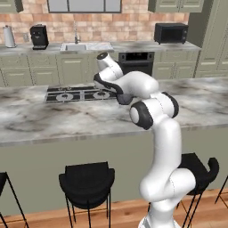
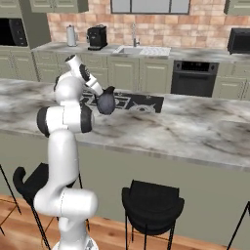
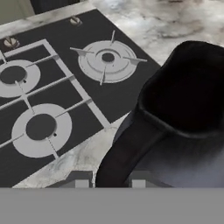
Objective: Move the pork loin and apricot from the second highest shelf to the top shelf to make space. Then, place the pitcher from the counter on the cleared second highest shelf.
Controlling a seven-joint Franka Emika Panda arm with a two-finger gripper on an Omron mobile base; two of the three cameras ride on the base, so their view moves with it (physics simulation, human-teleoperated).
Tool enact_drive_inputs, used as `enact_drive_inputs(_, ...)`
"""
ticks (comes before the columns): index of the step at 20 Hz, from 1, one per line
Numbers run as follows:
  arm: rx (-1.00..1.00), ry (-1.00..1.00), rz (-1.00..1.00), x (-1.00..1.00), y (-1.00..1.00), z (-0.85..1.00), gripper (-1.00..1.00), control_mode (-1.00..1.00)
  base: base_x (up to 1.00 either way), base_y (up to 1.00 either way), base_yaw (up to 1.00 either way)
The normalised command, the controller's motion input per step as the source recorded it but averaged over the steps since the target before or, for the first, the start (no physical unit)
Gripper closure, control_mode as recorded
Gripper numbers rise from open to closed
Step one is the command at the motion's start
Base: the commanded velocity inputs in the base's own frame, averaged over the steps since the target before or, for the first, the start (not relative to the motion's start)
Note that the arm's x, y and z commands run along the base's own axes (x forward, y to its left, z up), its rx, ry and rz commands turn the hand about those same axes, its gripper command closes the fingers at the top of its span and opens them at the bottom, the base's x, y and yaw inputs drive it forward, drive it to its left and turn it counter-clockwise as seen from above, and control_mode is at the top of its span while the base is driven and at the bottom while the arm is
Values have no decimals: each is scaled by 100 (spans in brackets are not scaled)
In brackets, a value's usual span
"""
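The dark pitcher point(image 2: 106, 103) stands on the marbled counter point(image 2: 195, 128) at the near edge of the black cooktop point(image 2: 142, 102). In the hand view the pitcher point(image 3: 183, 113) looms at the right, and its handle runs down between my two fingertips. My gripper point(image 3: 109, 180) is shut on that handle. From the right base view my gripper point(image 2: 101, 94) reaches down onto the pitcher from the left. In the left base view my forearm covers most of the pitcher point(image 1: 125, 99). The pork loin, the apricot and both shelves are out of view.
Burner rings of the cooktop point(image 3: 52, 87) lie just left of the pitcher. Black stools point(image 1: 87, 183) stand below the counter's front edge. A back counter holds a sink point(image 1: 87, 46), a coffee machine point(image 1: 39, 36) and a microwave point(image 1: 171, 32).
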Motion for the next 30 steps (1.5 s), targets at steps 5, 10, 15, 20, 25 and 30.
enact_drive_inputs(5,0,0,-1,0,-9,-11,100,-100,0,0,0)
enact_drive_inputs(10,0,-6,5,0,0,-13,100,-100,0,0,0)
enact_drive_inputs(15,0,-14,38,-20,0,-8,100,-100,0,0,0)
enact_drive_inputs(20,0,-1,47,-50,0,5,100,-100,0,0,0)
enact_drive_inputs(25,1,-1,44,-88,-3,42,100,-100,0,0,0)
enact_drive_inputs(30,7,-10,26,-100,-12,81,100,-100,0,0,0)
